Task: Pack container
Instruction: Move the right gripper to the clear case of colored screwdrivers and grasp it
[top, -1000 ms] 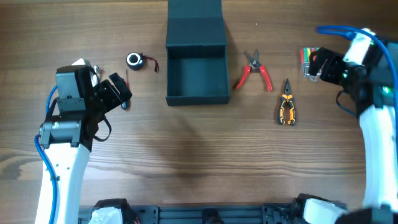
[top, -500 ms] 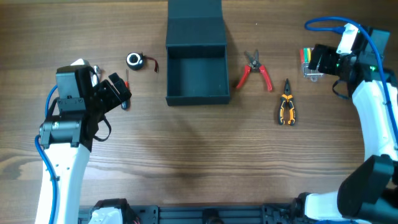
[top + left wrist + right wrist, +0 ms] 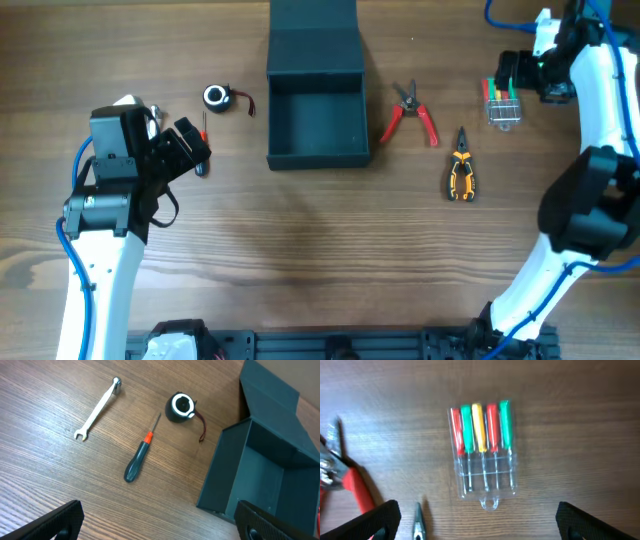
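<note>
The left arm (image 3: 92, 255) rises from the near edge as a white link to a black wrist. The left gripper (image 3: 192, 143) angles out to that wrist's right, and its fingers (image 3: 59, 520) are spread wide with nothing between them. The right arm (image 3: 598, 110) reaches far forward in a tall arch and bends inward at the top, with the right gripper (image 3: 508, 72) aimed downward and its fingers (image 3: 376, 521) likewise wide apart and empty.

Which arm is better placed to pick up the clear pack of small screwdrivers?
Right. The right claw hangs open directly over the screwdriver pack, while the left claw sits on the far side of the container.
</note>
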Robot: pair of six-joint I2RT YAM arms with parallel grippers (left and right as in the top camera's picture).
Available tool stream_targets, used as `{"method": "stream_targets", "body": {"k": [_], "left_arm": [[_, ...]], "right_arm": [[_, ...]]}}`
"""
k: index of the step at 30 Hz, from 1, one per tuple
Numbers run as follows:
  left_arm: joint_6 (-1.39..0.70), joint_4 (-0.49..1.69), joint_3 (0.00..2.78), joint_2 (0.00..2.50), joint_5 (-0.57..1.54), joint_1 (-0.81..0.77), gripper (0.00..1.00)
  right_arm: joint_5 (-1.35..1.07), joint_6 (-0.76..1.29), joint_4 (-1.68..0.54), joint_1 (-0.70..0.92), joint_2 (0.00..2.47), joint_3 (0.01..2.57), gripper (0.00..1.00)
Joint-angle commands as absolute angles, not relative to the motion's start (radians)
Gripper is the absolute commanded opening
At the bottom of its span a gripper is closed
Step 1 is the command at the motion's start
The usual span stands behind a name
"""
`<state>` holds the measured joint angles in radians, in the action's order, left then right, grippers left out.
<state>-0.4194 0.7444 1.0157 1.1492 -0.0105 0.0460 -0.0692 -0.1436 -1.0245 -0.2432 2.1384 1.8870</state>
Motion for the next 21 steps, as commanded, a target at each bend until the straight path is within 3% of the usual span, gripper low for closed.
{"method": "stream_targets", "body": {"k": [1,21], "left_arm": [[-0.396,0.742,1.034,1.15,-0.02,0.044,1.0],[-0.396,0.742,1.034,1.15,-0.02,0.044,1.0]], "right_arm": [[-0.052,-0.183,-1.022,-0.247,2.206,1.908,0.99],[-0.079,-0.242,-0.923,-0.247,2.392,1.908,0.99]]}}
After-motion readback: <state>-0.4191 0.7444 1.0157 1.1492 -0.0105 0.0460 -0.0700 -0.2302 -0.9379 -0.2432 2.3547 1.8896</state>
